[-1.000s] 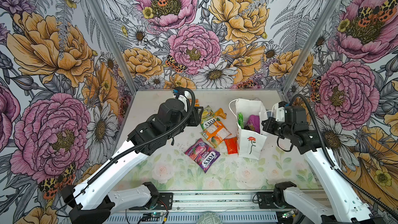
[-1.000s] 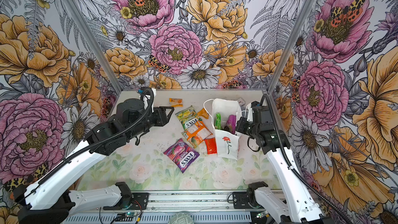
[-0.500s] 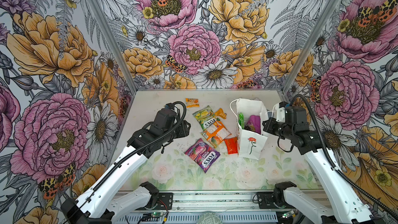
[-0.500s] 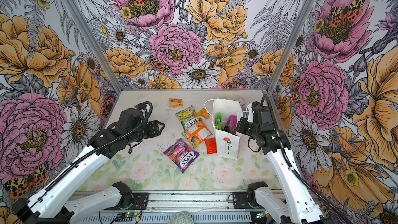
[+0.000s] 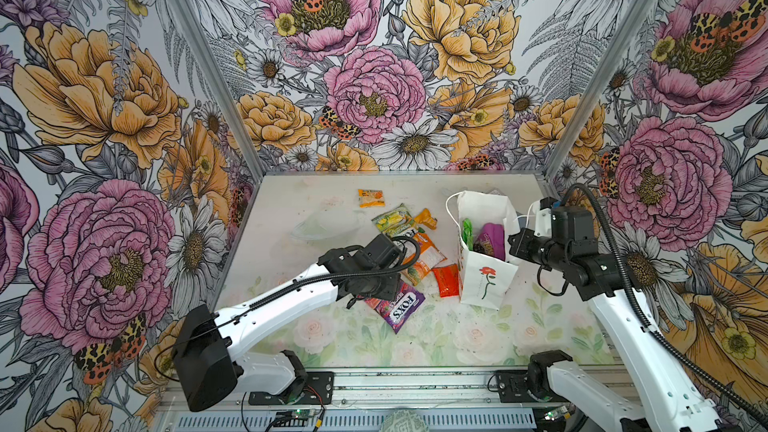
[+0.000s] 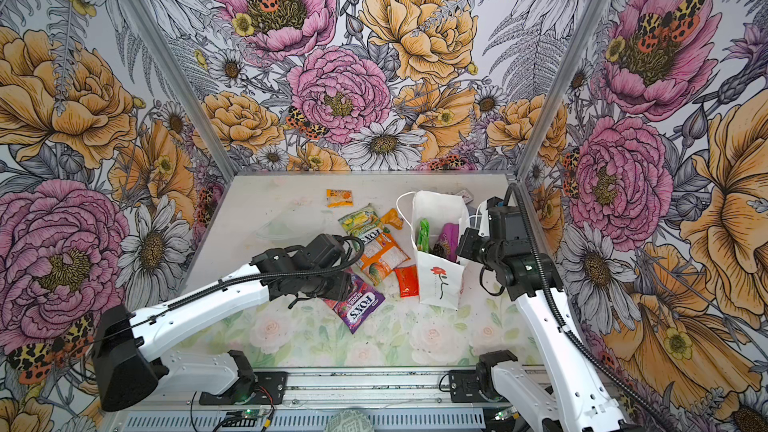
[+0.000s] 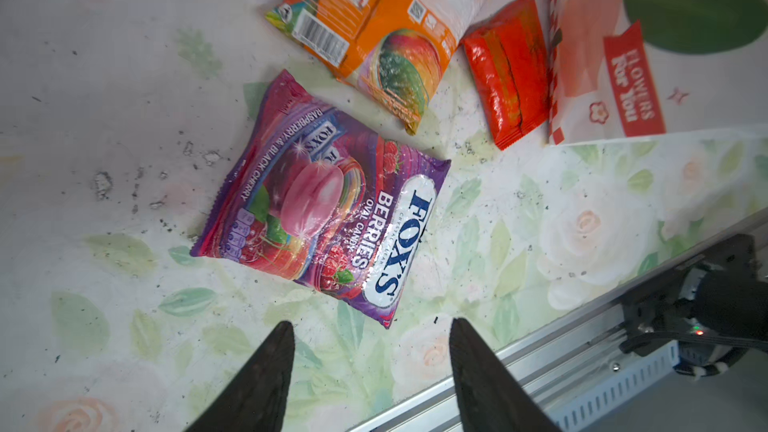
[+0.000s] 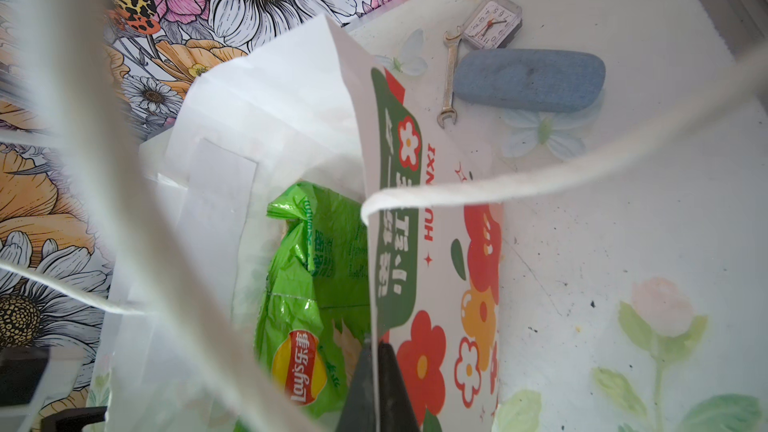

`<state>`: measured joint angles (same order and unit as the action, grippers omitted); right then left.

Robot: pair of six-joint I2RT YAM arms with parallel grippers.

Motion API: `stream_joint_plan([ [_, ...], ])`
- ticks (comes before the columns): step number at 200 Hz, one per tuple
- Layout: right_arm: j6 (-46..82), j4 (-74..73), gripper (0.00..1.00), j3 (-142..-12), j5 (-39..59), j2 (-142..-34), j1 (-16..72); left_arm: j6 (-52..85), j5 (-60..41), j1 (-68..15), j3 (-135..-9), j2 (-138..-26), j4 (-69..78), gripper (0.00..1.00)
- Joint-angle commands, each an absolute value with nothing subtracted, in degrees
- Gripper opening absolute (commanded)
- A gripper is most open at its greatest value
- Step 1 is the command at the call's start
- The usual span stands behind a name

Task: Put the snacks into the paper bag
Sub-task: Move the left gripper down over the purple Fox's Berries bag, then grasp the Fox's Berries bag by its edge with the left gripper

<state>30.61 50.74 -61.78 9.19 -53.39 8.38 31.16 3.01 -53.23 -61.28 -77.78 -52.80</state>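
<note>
White paper, stiff and creased: paper bag (image 5: 484, 280) upright right of centre in both top views, mouth up. Already inside, standing on edge: green packet (image 5: 467, 231) and purple pouch (image 5: 492, 238). On the table (image 5: 316, 209) left of the bag, glossy film snacks in a loose heap. Red packet (image 5: 446, 280) just beside the bag's foot. Orange packet (image 5: 424, 261) lapping over a green-yellow packet (image 5: 392, 220). Purple FOX'S packet (image 5: 399, 309) nearest the front rail, partly hidden under the left wrist. Small orange packet (image 5: 370, 197) well apart, toward the back wall.

Left wrist view: left gripper (image 7: 372, 324) spread, nothing between the fingers, poised near the purple FOX'S packet's corner. Looks like lining up a pick there. Pillow shape and slick, crinkly film, so likely to slide unless pinched at a sealed edge.

Right wrist view: right gripper (image 8: 376, 351) pressed together on the bag's flower-printed side wall, thin paper edge sandwiched between the pads. Probably there to hold the mouth open and stop the light bag tipping. Limp white cord handle (image 8: 540, 180) looping close past the camera. Behind the bag: metal wrench (image 8: 449, 76), small clock (image 8: 492, 20), blue-grey oblong case (image 8: 530, 78). Not snacks, leave alone.
</note>
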Motion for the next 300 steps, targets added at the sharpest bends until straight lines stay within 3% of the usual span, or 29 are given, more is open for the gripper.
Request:
stream_joint_plan([
  [1, 29.8, 47.0, 0.0, -62.8, 8.5, -50.9, 8.5, 27.4, 8.2, -58.5, -64.9, -82.0, -55.8, 0.61],
  [81, 29.8, 47.1, 0.0, -62.1, 7.9, -50.1, 8.5, 24.2, 23.3, -72.7, -75.2, -101.2, -69.2, 0.62],
  [179, 29.6, 47.0, 0.0, -62.1, 7.9, -50.0, 8.4, 22.1, 25.7, -74.6, -78.1, -112.1, -70.8, 0.6],
  [248, 29.4, 47.1, 0.0, -62.8, 7.8, -50.3, 8.4, 22.8, 23.6, -74.4, -78.7, -117.4, -70.7, 0.48],
  [300, 29.2, 47.0, 0.0, -62.9, 8.0, -50.6, 8.4, 23.2, 21.8, -74.9, -78.4, -119.6, -70.6, 0.33],
])
